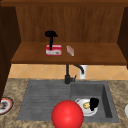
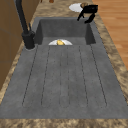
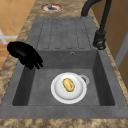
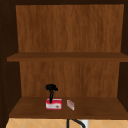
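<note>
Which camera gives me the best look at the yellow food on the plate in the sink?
The right side view: the yellow food lies unobstructed at the middle of the white plate. In the front view the right hand crowds it; in the left side view the basin's edge hides part of it.

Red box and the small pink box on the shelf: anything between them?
Nothing. In the upper view the red box, with a black object standing on it, and the pink box stand apart, with bare wooden shelf between them.
</note>
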Available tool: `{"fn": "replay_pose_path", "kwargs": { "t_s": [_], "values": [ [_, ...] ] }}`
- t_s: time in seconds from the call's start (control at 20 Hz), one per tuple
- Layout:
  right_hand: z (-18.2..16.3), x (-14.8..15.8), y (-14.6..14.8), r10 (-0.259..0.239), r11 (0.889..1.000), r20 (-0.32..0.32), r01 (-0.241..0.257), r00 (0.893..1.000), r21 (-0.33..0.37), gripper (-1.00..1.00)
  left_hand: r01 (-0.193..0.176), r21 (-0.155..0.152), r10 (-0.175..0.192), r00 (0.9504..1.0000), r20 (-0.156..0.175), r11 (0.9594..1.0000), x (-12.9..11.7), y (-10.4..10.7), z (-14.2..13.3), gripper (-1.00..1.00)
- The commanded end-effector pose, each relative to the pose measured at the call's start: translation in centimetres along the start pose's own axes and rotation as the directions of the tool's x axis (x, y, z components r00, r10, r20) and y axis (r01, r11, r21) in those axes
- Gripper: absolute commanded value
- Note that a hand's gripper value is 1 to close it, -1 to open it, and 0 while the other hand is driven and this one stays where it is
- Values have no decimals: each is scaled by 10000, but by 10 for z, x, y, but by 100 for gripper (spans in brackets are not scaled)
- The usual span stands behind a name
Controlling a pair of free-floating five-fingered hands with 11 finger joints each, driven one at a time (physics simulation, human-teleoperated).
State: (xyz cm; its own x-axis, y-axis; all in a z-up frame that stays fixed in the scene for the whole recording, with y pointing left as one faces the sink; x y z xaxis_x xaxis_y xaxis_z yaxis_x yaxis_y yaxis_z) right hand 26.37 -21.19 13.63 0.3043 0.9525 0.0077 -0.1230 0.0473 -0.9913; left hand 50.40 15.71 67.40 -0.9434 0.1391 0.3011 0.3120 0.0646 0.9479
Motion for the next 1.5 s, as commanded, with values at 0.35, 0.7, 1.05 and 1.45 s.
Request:
{"fn": "replay_pose_path", "kwargs": {
  "t_s": [0.35, 0.7, 1.05, 1.45],
  "values": [
    [0, 0, 0, 0, 10000, 0, 0, 10000, 0, 0, 535, 339, -533, 9986, -54, 9980, 38, 20, 37, -100],
    [0, 0, 0, 0, 10000, 0, 0, 10000, 0, 0, 625, 388, -622, 9980, -91, 9973, 58, 20, 63, -100],
    [0, 0, 0, 0, 10000, 0, 0, 10000, 0, 0, 1034, 63, -1035, 9945, 172, 9946, 99, 8, 80, -100],
    [0, 0, 0, 0, 10000, 0, 0, 10000, 0, 0, 2099, -36, -2098, 9774, 254, 9777, 141, 0, 90, -100]
  ]
}}
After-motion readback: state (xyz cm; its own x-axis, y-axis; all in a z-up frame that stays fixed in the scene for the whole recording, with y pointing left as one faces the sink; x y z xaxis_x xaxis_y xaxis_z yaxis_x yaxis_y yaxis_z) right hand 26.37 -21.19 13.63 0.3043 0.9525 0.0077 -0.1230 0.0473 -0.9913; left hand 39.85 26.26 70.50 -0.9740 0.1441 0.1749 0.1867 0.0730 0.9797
